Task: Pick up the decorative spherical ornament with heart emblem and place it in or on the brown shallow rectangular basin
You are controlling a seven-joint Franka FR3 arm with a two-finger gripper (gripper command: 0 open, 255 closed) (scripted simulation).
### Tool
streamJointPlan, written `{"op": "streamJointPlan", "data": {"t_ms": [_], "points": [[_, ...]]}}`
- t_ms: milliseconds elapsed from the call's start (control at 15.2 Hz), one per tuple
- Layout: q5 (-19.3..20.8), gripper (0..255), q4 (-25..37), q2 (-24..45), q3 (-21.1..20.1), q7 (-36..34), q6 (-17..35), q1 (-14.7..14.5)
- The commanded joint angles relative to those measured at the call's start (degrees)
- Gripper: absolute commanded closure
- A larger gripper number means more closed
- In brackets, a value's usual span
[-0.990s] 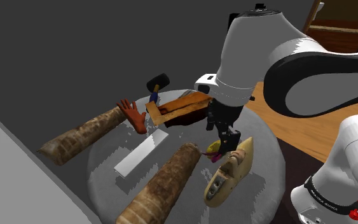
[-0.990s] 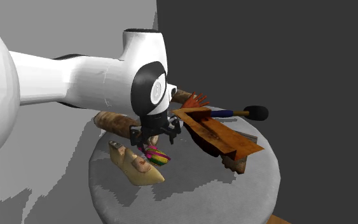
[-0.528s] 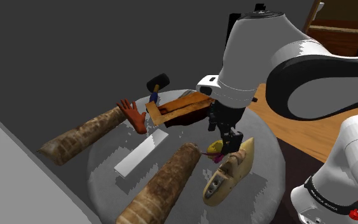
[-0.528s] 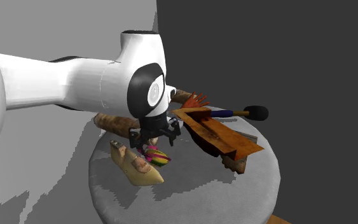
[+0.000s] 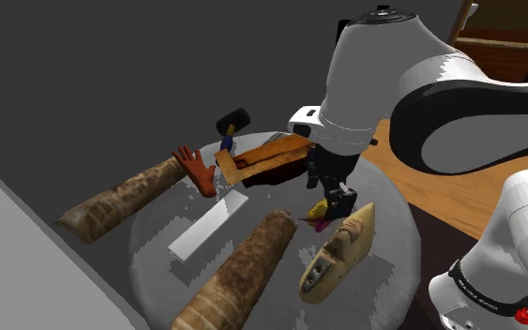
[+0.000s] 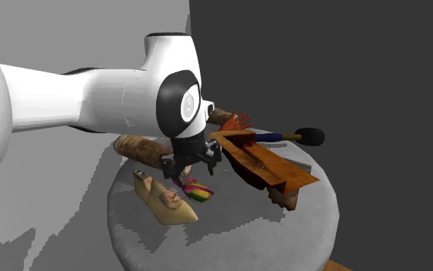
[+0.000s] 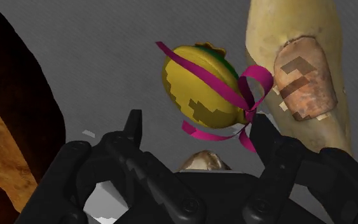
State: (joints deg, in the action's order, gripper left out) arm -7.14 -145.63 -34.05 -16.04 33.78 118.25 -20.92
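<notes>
The white arm bends down over a round grey bench (image 5: 158, 253), and its black end effector (image 7: 198, 127) hangs just above the ornament (image 7: 203, 86) with its fingers (image 7: 133, 127) standing well apart, clasping nothing. From the wrist camera the ornament sits ahead of the fingertips and roughly in line with the gap between them. It is a yellow ball with a green cap and a magenta ribbon looped around it. It rests on the bench, just beside a cream shoe last (image 7: 292, 57) that carries a brownish patch.

In the shoulder view the ornament (image 5: 314, 218) lies under the end effector (image 5: 333, 201), between the shoe last (image 5: 337, 255) and the end of a bark-covered log (image 5: 238, 267). The brown shallow basin (image 5: 262, 157) lies further across the bench, near the ornament but apart from it. A black-headed mallet (image 5: 233, 120) and a reddish-brown glove (image 5: 196, 171) lie next to the basin.

From the second camera the ornament (image 6: 194, 189) shows between the shoe last (image 6: 163, 200) and the orange-brown basin (image 6: 272, 165).
</notes>
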Motion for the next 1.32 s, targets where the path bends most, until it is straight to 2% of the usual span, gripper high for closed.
{"op": "streamJointPlan", "data": {"t_ms": [0,528,594,660,924,1254], "points": [[0.3,255,0.8,0.2,0.3,0.1,-1.2,0.3],[0.7,255,6.3,-0.8,1.0,0.4,-7.7,0.6],[0.6,255,5.5,-0.8,0.8,0.3,-6.8,0.5],[0.6,0,5.5,-0.8,0.8,0.3,-6.8,0.5],[-11.5,0,2.0,-3.8,16.6,11.7,-15.0,-0.3],[-12.4,0,-0.8,-3.5,16.0,11.9,-11.9,-0.7]]}}
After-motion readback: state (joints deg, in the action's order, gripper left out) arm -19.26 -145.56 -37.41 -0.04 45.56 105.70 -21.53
